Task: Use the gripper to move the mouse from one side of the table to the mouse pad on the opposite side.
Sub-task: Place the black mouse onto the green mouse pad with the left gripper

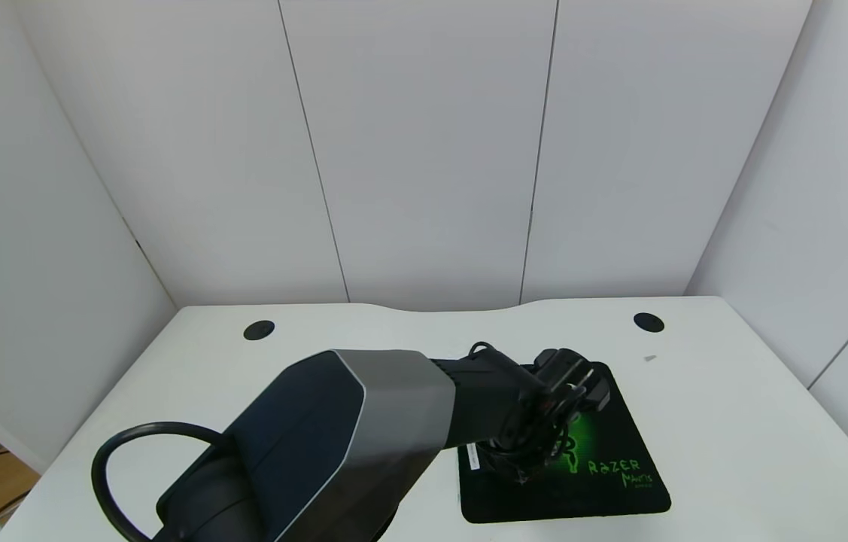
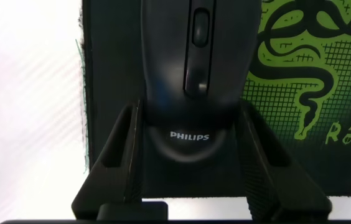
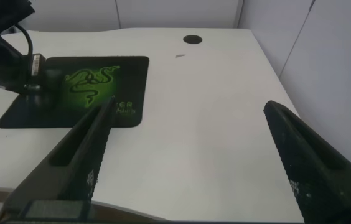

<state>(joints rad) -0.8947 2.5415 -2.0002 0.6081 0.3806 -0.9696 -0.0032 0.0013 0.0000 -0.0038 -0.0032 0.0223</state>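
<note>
Mouse first: a small glossy black cordless mouse (image 2: pixel 194 68), elongated and oval, with a scroll wheel down its middle and a white "PHILIPS" logo on its rounded back end. It sits over the square black mouse pad (image 1: pixel 619 497) with the glowing green snake logo and green "RAZER" lettering, near the pad's edge on the robot's left side; whether it rests on the pad or hangs just above it I cannot tell.

In the left wrist view, the black left gripper (image 2: pixel 191 134) has the mouse between its two black fingers (image 2: pixel 122 146), one finger pressed against each side of the mouse's rear half, so the jaws are closed on it. The logo end lies nearest the wrist, and the wheel end points away.

From the head view, the left arm, black with a grey-blue casing (image 1: pixel 363 421), reaches from the lower left across the large white table (image 1: pixel 740 421) to the pad, its black end-piece and looping cables bent down over the pad's far left corner.

The right gripper (image 3: pixel 194 162) hangs off the table's right front edge, well apart from the pad, with its two dark fingers spread wide and nothing between them.
</note>
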